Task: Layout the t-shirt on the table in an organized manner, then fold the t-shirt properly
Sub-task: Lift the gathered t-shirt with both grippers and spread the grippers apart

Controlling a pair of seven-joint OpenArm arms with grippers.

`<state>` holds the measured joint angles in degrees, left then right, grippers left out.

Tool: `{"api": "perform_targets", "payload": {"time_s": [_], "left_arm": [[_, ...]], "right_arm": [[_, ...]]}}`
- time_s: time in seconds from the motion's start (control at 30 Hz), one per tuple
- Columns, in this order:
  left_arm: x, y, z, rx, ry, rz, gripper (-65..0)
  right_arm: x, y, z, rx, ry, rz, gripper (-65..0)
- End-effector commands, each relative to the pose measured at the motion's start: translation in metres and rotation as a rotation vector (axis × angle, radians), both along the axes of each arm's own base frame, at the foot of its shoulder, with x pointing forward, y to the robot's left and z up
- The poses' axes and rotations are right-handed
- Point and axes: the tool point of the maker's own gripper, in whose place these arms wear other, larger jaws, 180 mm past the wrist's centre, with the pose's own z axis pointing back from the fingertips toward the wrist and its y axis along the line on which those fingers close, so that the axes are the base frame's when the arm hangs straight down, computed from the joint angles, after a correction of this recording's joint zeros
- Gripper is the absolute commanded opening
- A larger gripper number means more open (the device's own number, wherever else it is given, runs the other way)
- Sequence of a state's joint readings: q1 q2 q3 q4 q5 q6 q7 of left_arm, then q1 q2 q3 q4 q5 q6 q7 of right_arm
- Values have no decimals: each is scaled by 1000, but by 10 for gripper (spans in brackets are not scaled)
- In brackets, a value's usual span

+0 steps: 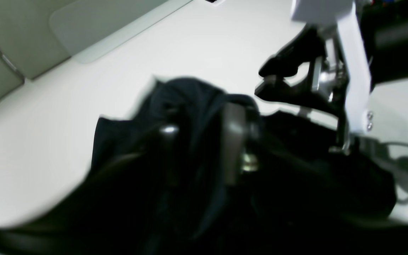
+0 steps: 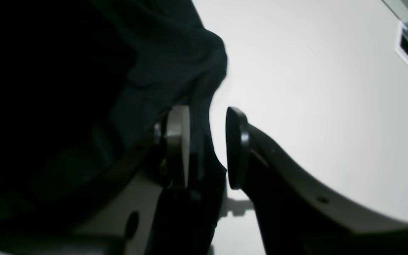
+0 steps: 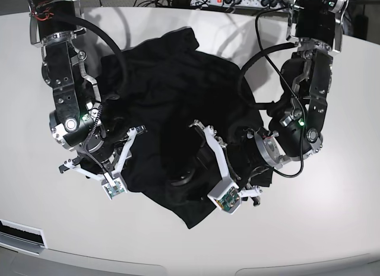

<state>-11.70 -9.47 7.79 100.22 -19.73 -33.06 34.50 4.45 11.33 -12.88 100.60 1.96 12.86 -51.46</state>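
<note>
The t-shirt [image 3: 172, 116] lies bunched on the surface [image 3: 332, 228], not yet spread; the right tool [image 2: 207, 148] stands parted above a fabric edge, likely to pull it flat, while the left tool's state I cannot tell.

Two black jointed arms [image 3: 65, 92], white brackets, looping black cables, green indicator lights

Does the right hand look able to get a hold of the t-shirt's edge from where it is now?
Not yet. The right hand stands open with the t-shirt lying well below its fingers; it has to come down first.
</note>
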Motion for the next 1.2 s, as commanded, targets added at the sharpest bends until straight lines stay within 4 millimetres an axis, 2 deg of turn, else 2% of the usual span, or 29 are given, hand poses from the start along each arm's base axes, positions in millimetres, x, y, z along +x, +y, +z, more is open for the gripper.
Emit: {"api": "perform_targets", "payload": {"time_s": [0.0,0.03,0.07,0.13,0.2,0.3,0.37,0.5,0.63,0.73,0.8,0.93,1.03,1.17], "left_arm": [[6,-2,21,-52,-45,-4,-273],[7,-2,22,-59,-43,2,-238],[10,-1,23,-61,-45,13,-230],[17,4,26,-51,-52,49,-230],[32,18,25,-14,-38,141,-230],[61,67,18,50,-1,414,-230],[68,100,11,60,17,555,-230],[71,143,-20,68,108,678,-230],[74,191,-65,47,240,838,-230],[73,217,-102,-7,333,903,-230],[73,229,-123,-28,394,918,-230],[79,237,-150,-58,469,934,-230],[85,241,-163,-83,486,951,-230],[92,237,-171,-128,495,923,-230]], "right_arm": [[10,-1,16,0,-55,6,-447],[9,-4,15,-8,-50,4,-447],[9,-5,15,-13,-50,4,-446],[10,-11,15,-28,-51,2,-447],[10,-13,15,-34,-51,2,-446],[9,-13,14,-33,-48,2,-446],[8,-13,13,-35,-44,1,-446],[9,-14,14,-36,-46,0,-446],[8,-14,13,-37,-42,0,-447],[7,-14,11,-40,-33,-3,-447],[8,-14,12,-40,-35,-3,-447],[7,-15,12,-40,-33,-4,-447],[8,-14,12,-40,-34,-3,-447],[7,-14,12,-40,-34,-3,-447]]}}
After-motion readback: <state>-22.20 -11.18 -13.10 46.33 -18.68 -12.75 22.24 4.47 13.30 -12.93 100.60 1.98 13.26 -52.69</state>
